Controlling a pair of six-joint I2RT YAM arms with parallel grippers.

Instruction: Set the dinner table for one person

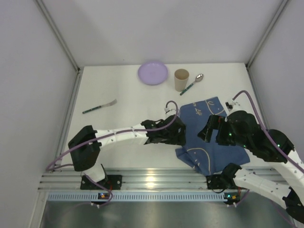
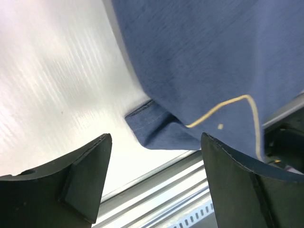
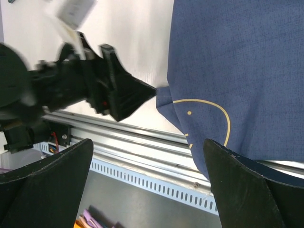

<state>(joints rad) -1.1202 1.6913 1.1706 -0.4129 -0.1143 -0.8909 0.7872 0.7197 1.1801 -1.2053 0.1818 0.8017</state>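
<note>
Left gripper (image 2: 154,142) and right gripper (image 3: 147,142) are gaping wide, empty, over the rumpled blue mat (image 1: 197,142); plate (image 1: 153,73), cup (image 1: 181,79), spoon (image 1: 192,84) and fork (image 1: 99,106) are awaiting placement.

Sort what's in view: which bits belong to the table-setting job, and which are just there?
For the job:
- purple plate
- tan cup
- spoon
- fork
- blue cloth mat
- white table

Just there:
- aluminium rail along the near edge
- enclosure walls

No legible txt, labels or nos. anywhere in view.
</note>
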